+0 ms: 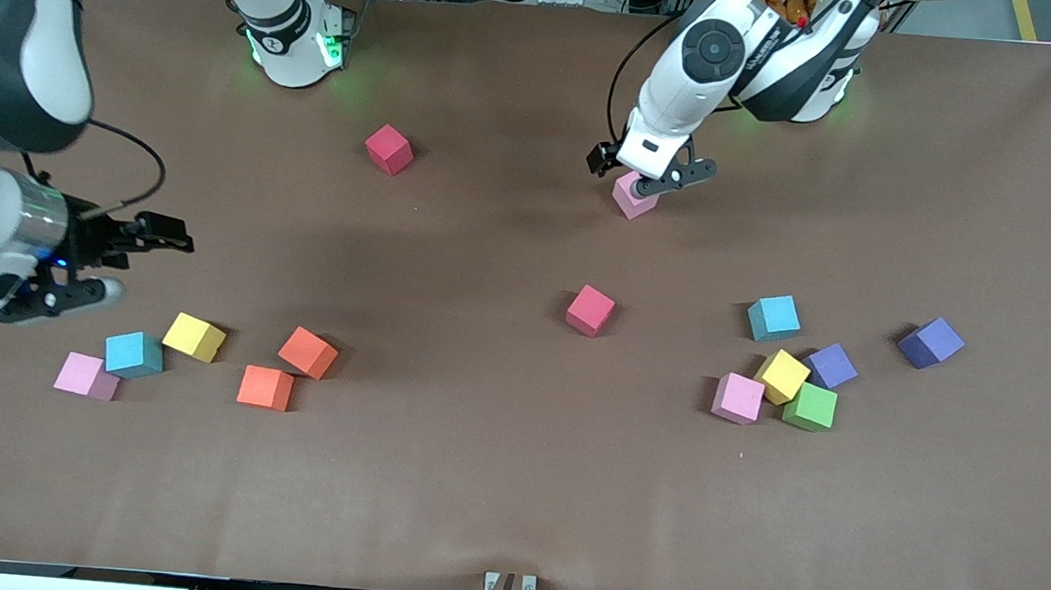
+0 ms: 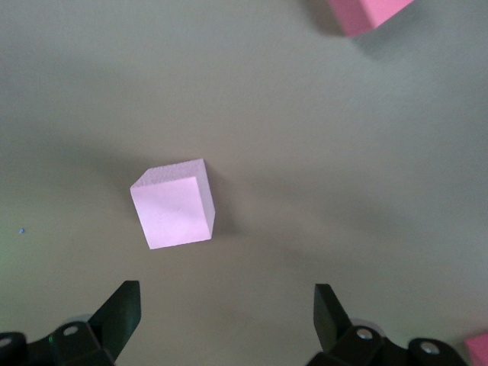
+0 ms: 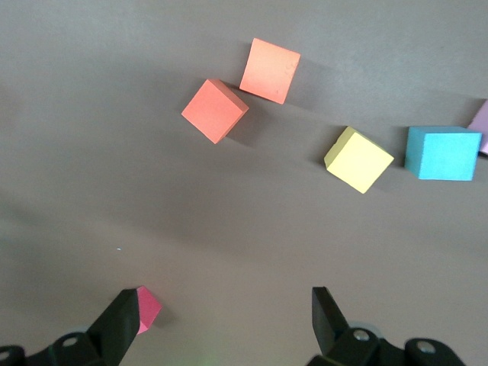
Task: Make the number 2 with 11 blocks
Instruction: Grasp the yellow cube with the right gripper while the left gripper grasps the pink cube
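Note:
The blocks lie scattered and the number 2 is out of view. My left gripper (image 1: 654,186) hangs open high above the table near a pink block (image 1: 632,200), which shows ahead of its fingers (image 2: 122,311) as a pale pink cube (image 2: 174,206). My right gripper (image 1: 81,286) is open over bare table at the right arm's end, above a yellow block (image 1: 194,336), a light blue block (image 1: 133,354), a pink block (image 1: 86,376) and two orange blocks (image 1: 308,352). In the right wrist view a red block (image 3: 149,309) peeks beside one finger (image 3: 122,320).
A red cube (image 1: 390,148) sits near the bases and another (image 1: 590,310) mid-table. Toward the left arm's end lie a light blue cube (image 1: 774,317), a yellow (image 1: 782,376), a pink (image 1: 738,398), a green (image 1: 810,407) and two purple cubes (image 1: 931,343).

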You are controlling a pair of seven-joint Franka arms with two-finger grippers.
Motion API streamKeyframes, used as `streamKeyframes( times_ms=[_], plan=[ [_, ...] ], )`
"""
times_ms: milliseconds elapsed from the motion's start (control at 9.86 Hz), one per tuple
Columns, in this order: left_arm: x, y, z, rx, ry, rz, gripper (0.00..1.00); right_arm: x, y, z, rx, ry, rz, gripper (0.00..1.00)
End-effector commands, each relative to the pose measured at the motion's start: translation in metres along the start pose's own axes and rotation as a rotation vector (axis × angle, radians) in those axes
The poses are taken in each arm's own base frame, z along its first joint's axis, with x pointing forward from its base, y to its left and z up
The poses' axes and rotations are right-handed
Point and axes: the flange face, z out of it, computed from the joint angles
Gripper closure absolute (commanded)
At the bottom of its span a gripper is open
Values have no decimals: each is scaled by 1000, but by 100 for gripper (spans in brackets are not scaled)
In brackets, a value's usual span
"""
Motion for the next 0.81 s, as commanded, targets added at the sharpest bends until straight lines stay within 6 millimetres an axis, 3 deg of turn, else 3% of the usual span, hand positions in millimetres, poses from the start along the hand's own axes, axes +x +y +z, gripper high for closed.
streamKeyframes(
  times_ms=[0,507,710],
  plan=[
    [-4,-28,27,-1,25,-31,0,20,6,31,-55,-31,-87,0],
    [3,-30,76,-31,-7,-41,0,35,82,109,-54,-13,-359,0],
    [5,-32,86,-20,-26,-50,0,45,100,131,-69,7,-489,0]
  ],
)
